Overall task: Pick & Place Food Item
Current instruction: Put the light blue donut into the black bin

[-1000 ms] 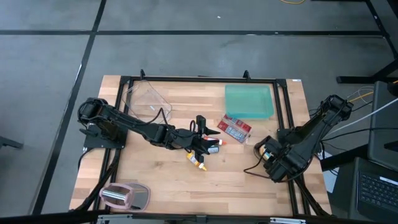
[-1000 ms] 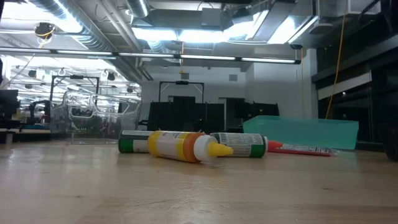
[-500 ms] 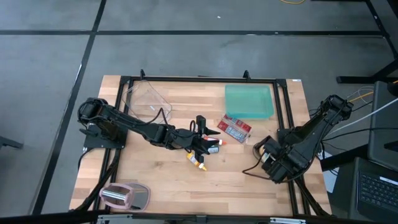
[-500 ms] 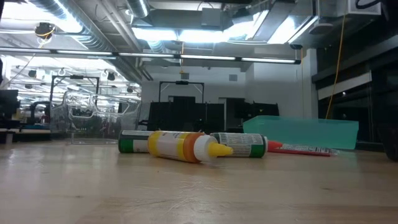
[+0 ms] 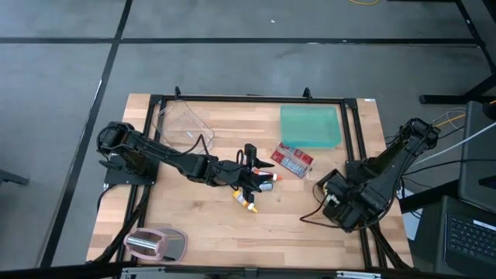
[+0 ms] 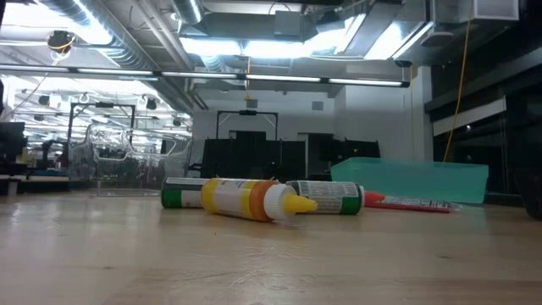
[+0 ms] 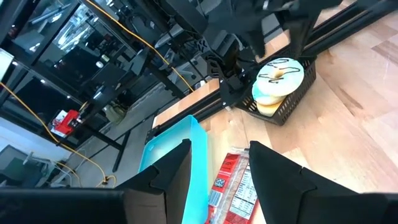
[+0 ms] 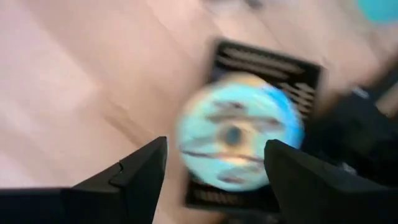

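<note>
Blue doughnut (image 8: 239, 137) blurred, black basket (image 8: 267, 65) half-hidden.

The left end effector (image 5: 260, 177) is held out nearly level, fingers parted. The right end effector (image 5: 335, 200) is pointed steeply downward, fingers (image 8: 140, 171) spread wide.

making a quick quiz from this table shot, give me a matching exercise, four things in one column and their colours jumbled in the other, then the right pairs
Things:
1. donut
2. bin
3. squeeze bottle's cap
4. black basket

Colours:
A. yellow
B. black
C. light blue icing with dark stripes
D. teal green

Pairs: 1-C, 2-D, 3-A, 4-B
</note>
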{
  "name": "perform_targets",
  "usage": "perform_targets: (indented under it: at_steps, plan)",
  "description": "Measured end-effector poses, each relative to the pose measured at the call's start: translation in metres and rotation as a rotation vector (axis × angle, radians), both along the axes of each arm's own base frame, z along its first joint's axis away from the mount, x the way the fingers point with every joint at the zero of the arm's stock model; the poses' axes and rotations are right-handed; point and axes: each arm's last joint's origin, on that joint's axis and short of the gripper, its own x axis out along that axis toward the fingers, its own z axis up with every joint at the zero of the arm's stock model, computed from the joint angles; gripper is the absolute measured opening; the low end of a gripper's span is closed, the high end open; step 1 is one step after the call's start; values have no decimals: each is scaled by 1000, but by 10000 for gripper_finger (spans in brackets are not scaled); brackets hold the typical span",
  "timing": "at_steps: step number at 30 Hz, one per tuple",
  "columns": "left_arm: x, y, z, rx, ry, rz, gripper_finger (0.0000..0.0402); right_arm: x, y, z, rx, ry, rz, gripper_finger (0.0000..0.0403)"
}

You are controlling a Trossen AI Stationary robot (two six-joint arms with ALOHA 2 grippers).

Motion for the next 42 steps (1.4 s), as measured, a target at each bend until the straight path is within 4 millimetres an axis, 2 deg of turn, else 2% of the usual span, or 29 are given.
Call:
perform_targets:
  at_steps: [5,11,16,27,42]
  plan:
    - [-1,0,-3,-6,31,6,154,14,13,4,65,-175,49,251]
    - [-1,0,-4,-8,35,8,155,17,16,-15,-34,-8,38,223]
    - [-1,0,-4,-8,36,7,156,19,17,-27,-59,127,24,220]
    - [-1,2,-4,-22,35,-3,157,16,14,-33,-81,157,9,239]
    - [0,2,-4,-28,36,-16,157,15,13,-39,-77,169,5,220]
